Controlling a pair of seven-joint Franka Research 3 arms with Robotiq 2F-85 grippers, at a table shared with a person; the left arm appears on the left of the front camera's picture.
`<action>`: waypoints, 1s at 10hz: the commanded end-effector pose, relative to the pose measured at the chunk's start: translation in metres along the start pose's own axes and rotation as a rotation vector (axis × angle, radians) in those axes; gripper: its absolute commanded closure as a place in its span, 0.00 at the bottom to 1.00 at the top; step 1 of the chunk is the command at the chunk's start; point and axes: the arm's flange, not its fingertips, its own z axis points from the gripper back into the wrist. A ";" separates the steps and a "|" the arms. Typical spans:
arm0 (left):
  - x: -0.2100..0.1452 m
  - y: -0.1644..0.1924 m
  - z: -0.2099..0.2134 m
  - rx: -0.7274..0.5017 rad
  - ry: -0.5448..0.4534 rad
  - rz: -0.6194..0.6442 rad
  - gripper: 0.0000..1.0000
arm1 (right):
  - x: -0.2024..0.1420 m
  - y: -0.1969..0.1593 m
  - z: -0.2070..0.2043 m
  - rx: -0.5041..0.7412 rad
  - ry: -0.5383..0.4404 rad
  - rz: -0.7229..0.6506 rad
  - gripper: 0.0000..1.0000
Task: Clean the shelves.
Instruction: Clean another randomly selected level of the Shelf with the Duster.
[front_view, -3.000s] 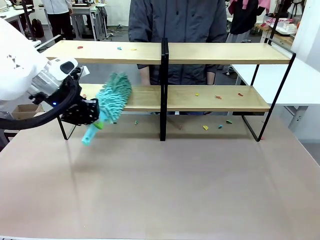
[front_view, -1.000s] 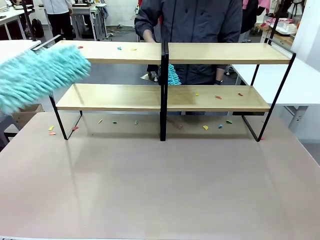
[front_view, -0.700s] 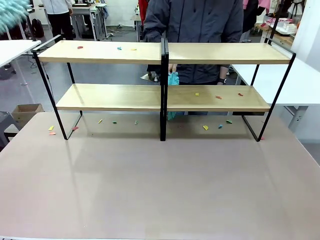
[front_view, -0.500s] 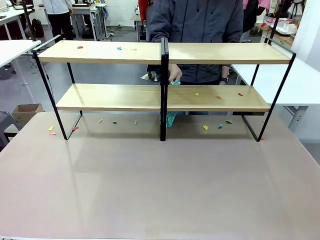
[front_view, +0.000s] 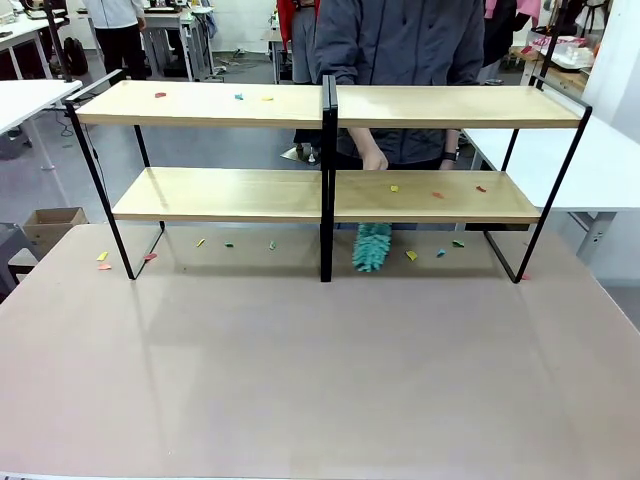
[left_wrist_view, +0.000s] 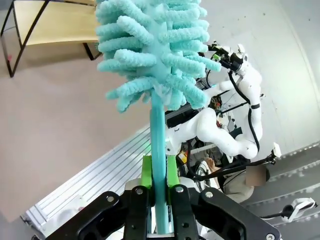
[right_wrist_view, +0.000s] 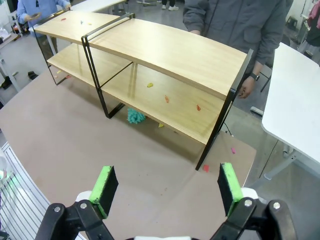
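The shelves (front_view: 230, 195) stand across the far half of the table, two light-wood boards in a black frame with a centre post. My left gripper (left_wrist_view: 159, 172) is shut on the handle of a fluffy teal duster (left_wrist_view: 155, 50), raised off the table, with a shelf corner (left_wrist_view: 55, 25) beyond its head. My right gripper (right_wrist_view: 167, 190) hangs open high above the table, facing the shelves (right_wrist_view: 170, 52). From behind, a person's hand (front_view: 375, 160) holds another teal duster (front_view: 372, 247), its head below the lower board just right of the post; this person's duster (right_wrist_view: 135, 116) touches the table.
Small coloured scraps lie on the top left board (front_view: 238, 97), on the lower right board (front_view: 436, 194) and on the table under the shelves (front_view: 228, 243). White tables (front_view: 600, 160) flank the rack. The brown tabletop (front_view: 320, 370) in front is bare.
My left arm swung its duster up and left, out of the front view. The person brought a second duster down behind the centre post to the table under the lower right board.
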 end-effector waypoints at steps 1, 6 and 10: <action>-0.003 0.002 0.000 -0.002 -0.003 -0.030 0.88 | 0.000 -0.001 0.000 -0.003 -0.001 -0.001 0.00; -0.002 -0.025 -0.024 -0.063 0.133 -0.085 0.88 | 0.000 -0.001 0.000 -0.003 -0.001 -0.001 0.00; -0.017 -0.097 -0.180 -0.230 0.758 -0.305 0.88 | 0.000 -0.001 0.000 -0.003 -0.001 -0.001 0.00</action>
